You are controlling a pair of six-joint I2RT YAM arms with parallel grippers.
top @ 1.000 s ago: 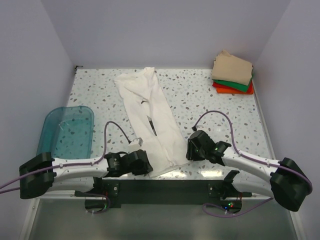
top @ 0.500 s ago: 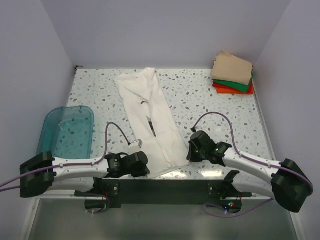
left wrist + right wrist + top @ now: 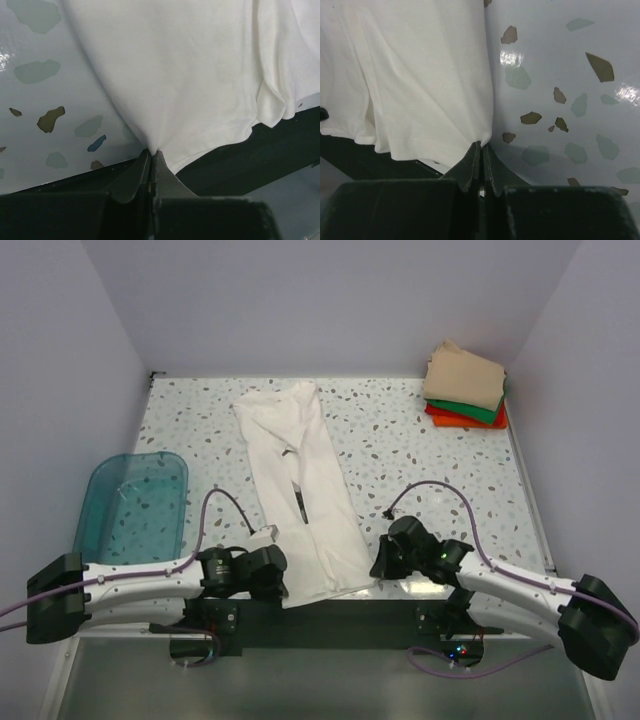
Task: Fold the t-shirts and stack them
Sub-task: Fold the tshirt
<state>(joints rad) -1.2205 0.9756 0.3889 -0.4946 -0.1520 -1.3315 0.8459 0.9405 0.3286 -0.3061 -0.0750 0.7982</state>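
Observation:
A long white t-shirt (image 3: 305, 480), folded into a narrow strip with a small black print showing, runs from the table's back down to its near edge. My left gripper (image 3: 277, 580) is shut on the shirt's near left hem corner (image 3: 152, 150). At the near right hem corner (image 3: 482, 142), my right gripper (image 3: 378, 562) is shut on the cloth as well. The hem (image 3: 220, 135) hangs slightly over the dark front rail. At the back right corner lies a stack of folded t-shirts (image 3: 465, 385): tan on top, green under it, orange-red at the bottom.
A translucent teal bin (image 3: 133, 502) sits at the left side of the speckled table (image 3: 420, 450). Purple-grey walls close in the back and both sides. The dark mounting rail (image 3: 330, 615) runs along the near edge between the arm bases.
Both grippers closed on the white shirt's near hem corners and drew back toward the near edge. The shirt slid with them and now lies straighter.

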